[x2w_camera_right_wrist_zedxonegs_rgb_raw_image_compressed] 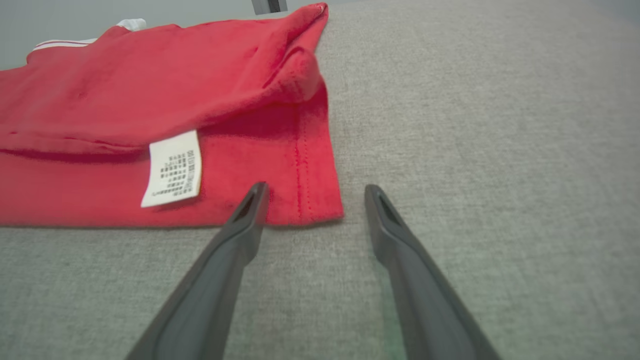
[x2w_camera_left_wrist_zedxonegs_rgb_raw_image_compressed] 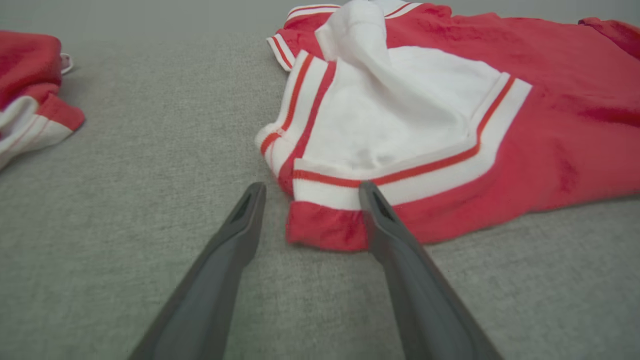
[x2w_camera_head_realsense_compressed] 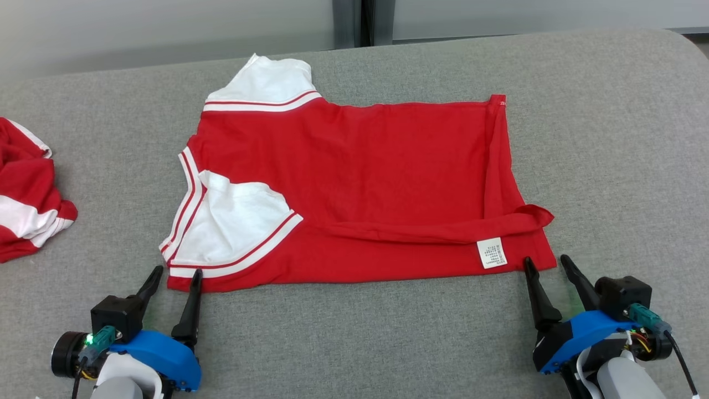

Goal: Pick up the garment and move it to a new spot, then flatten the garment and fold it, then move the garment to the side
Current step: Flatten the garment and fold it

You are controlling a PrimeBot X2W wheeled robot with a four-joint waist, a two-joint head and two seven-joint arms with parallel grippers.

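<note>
My left fingers [x2w_camera_head_realsense_compressed: 191, 310] stand spread wide and hold nothing, one tip over the near left corner of the red cotton shirt with white sleeves and striped trim [x2w_camera_head_realsense_compressed: 360, 166], the other over bare cloth just beside it. My right fingers [x2w_camera_head_realsense_compressed: 540, 302] are equally wide and empty, straddling the shirt's near right corner, close to a small white printed care label [x2w_camera_head_realsense_compressed: 492, 253]. The shirt lies mostly spread out in the middle of the grey fabric-covered table [x2w_camera_head_realsense_compressed: 354, 338]. A crumpled red-and-white garment [x2w_camera_head_realsense_compressed: 27, 188] sits well apart at the table's left edge.
</note>
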